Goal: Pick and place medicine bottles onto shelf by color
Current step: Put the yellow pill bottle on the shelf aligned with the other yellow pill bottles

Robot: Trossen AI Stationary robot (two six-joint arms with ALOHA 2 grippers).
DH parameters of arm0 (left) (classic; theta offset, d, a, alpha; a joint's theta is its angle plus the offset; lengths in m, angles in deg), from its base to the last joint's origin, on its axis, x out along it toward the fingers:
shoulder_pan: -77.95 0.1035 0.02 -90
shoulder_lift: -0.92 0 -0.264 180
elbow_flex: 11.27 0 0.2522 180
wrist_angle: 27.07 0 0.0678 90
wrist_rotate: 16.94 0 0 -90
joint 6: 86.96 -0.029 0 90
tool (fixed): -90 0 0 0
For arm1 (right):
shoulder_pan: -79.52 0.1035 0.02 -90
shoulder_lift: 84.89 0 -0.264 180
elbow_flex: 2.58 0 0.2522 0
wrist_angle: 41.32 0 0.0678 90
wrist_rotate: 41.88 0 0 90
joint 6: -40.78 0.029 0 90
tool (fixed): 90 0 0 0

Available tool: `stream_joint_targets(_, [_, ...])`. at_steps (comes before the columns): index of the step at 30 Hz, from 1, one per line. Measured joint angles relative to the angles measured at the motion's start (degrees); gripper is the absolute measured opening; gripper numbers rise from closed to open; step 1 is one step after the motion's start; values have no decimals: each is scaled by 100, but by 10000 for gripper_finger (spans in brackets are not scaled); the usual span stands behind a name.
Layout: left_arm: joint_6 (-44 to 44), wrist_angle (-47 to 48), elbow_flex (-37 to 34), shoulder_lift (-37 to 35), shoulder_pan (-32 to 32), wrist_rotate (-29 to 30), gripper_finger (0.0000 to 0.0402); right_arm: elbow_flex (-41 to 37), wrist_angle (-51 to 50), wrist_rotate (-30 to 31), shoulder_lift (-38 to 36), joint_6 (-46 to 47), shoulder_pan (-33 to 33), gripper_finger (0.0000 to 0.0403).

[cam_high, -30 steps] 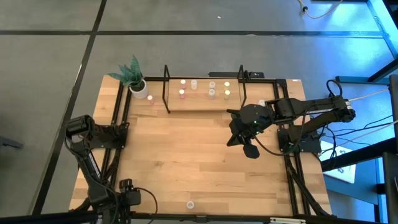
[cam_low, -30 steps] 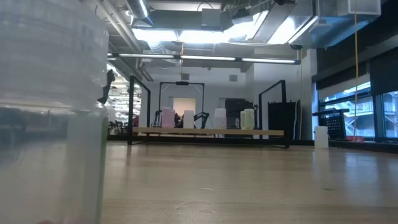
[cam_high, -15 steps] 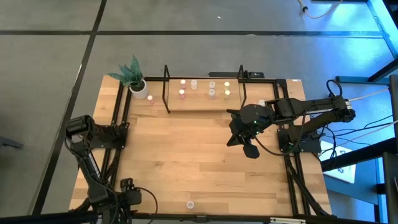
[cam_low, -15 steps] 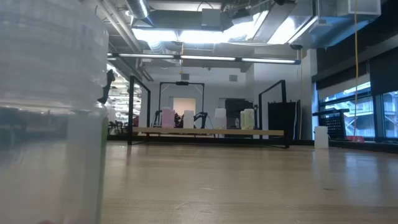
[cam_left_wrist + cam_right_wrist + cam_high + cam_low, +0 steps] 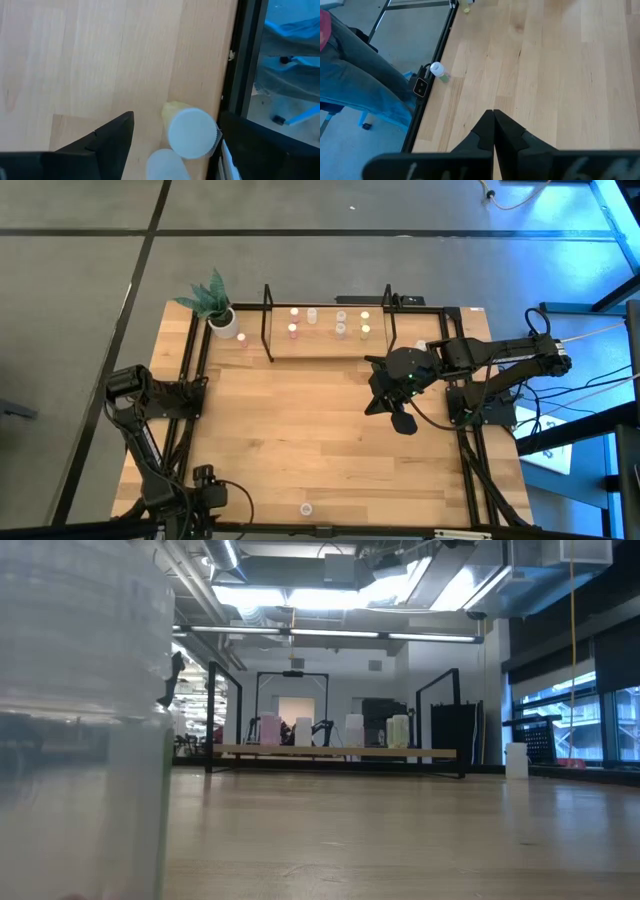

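A white-capped medicine bottle (image 5: 192, 132) stood between the left tool's (image 5: 172, 137) spread fingers at lower frame; the right tool (image 5: 493, 131) stayed closed, empty.

No text, label or number can be read anywhere (the bottles (image 5: 340, 329) show plain tops only).

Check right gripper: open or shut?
Shut. In the right wrist view the right gripper shows its two dark fingers pressed together with nothing between them, above the bare wooden table.
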Motion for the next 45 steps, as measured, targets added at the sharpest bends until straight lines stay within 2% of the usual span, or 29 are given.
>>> stream_joint_targets(28, [0,19,7,0,131,-98,87,0,-1,0,0,2,0,6])
stream_joint_targets(36, [222,205,-1,-154,465,-265,86,0,0,0,0,0,0,6])
stream_joint_targets(40, [321,636,-2,-536,789,-475,87,0,0,0,0,1,1,6])
stream_joint_targets(45, [277,1103,-2,-1209,1354,-239,88,0,0,0,0,1,0,6])
